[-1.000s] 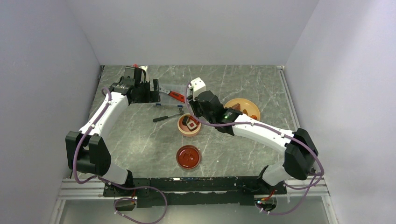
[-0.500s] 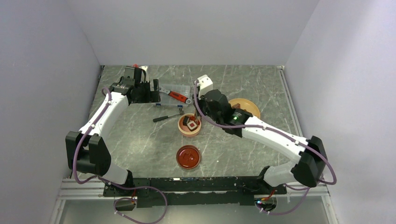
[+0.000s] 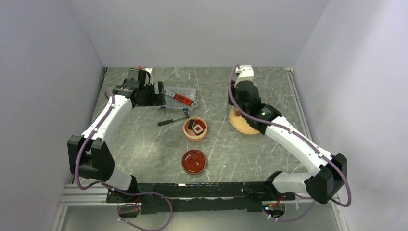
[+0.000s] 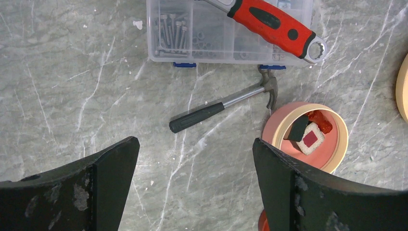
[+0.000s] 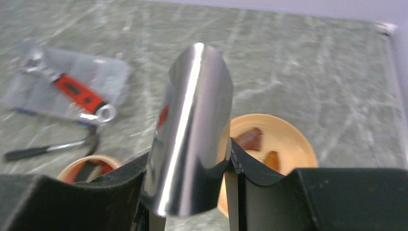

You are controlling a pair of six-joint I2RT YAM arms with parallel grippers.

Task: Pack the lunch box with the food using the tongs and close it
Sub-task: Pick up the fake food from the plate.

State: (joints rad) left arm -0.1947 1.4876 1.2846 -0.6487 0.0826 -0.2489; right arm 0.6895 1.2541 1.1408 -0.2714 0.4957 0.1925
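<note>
My right end effector (image 5: 190,192) gripped the tongs (image 5: 192,110) near the plate (image 5: 300,147), likely to reach more food (image 5: 251,137); my left end effector (image 4: 195,163) hung wide, empty.

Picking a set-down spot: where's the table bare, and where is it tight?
Bare: near left, between left arm and lid; far middle, between case and right arm; near right, from lid to right arm. Tight: case, hammer and tub sit close together, and the plate lies partly under the right arm.
</note>
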